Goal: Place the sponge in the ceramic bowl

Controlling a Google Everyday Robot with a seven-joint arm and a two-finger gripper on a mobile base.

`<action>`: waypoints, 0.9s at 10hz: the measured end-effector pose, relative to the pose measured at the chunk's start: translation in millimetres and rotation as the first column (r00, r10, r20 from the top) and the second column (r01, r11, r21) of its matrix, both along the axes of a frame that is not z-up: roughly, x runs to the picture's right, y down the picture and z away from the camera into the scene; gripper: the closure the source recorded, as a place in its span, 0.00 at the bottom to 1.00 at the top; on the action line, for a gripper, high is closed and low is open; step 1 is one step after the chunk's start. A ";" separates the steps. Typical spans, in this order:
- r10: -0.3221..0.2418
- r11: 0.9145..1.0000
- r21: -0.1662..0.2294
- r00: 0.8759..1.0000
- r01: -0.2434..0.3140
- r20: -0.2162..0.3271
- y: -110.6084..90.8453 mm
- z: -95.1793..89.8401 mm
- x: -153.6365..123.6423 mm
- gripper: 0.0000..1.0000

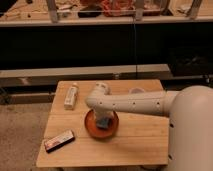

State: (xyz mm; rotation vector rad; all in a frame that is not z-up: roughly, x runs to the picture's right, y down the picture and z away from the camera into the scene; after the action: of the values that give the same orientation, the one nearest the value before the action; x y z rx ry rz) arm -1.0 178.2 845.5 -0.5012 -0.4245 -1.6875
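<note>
Sitting inside the ceramic bowl (90, 128), the sponge (104, 123) showed as a small blue block near the dish's middle. The gripper (103, 117) pointed straight down onto it from above; whether it was spread or clamped on the sponge could not be told. The bowl stood about midway across the wooden table (137, 146). The white arm (132, 104) reached in from the right. A dark bar (59, 140) lay near left, a pale bottle (71, 96) lay far left, and a small cup (136, 91) stood behind the arm.
</note>
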 end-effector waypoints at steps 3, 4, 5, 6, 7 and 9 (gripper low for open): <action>-0.007 1.000 -0.001 1.000 0.007 0.005 1.0 1.1 1.1 0.38; -0.009 1.000 -0.001 1.000 0.009 0.005 1.5 1.0 2.2 0.29; -0.011 1.000 -0.001 1.000 0.011 0.006 1.6 1.0 3.1 0.22; -0.013 1.000 -0.001 1.000 0.013 0.008 1.8 1.1 2.9 0.20; -0.013 1.000 0.000 1.000 0.013 0.010 1.7 1.2 2.7 0.21; -0.018 1.000 -0.001 1.000 0.018 0.014 2.3 2.1 3.4 0.35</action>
State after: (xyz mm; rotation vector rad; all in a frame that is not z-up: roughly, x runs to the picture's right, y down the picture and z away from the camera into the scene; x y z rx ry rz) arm 2.4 180.6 847.6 -0.4961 -0.4326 -1.7091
